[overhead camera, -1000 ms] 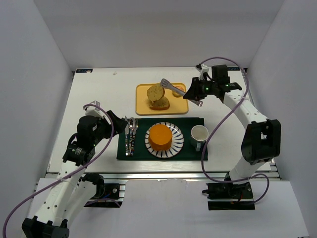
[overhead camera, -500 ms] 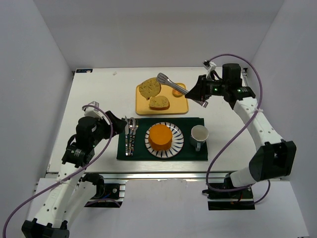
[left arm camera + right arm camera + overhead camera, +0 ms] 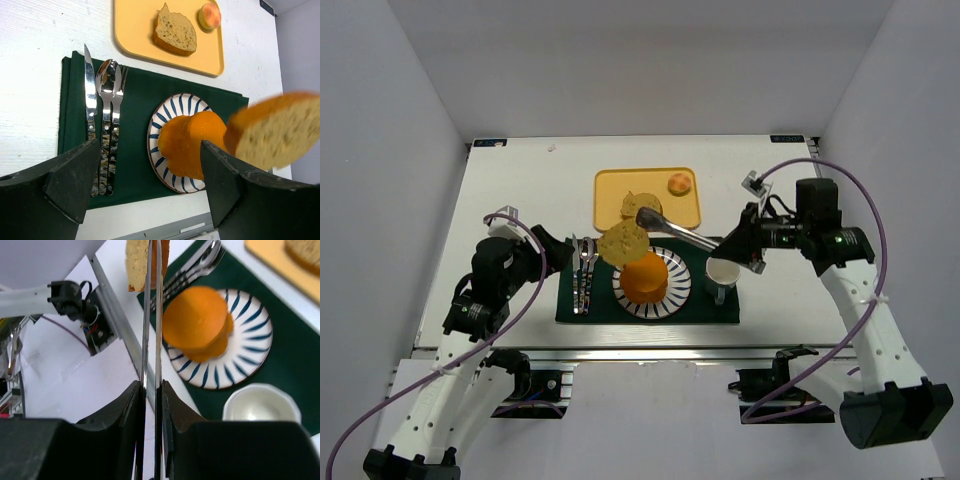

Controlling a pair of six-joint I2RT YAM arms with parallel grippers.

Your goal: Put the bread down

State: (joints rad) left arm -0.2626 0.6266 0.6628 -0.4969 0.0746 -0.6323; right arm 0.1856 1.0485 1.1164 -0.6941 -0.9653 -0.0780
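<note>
My right gripper is shut on metal tongs, which also show in the right wrist view. The tongs pinch a tan speckled bread slice in the air over the left rim of the striped plate. The slice also shows in both wrist views. A thick orange cylinder stands on the plate. The second bread slice lies on the yellow tray. My left gripper is open and empty, left of the cutlery.
A small pinkish peach sits at the tray's back right. A white cup stands right of the plate on the dark green mat. Knife, spoon and fork lie on the mat's left side.
My right arm has swung the tongs and bread slice from above the tray toward me, to over the plate's left edge. The left arm has barely moved.
</note>
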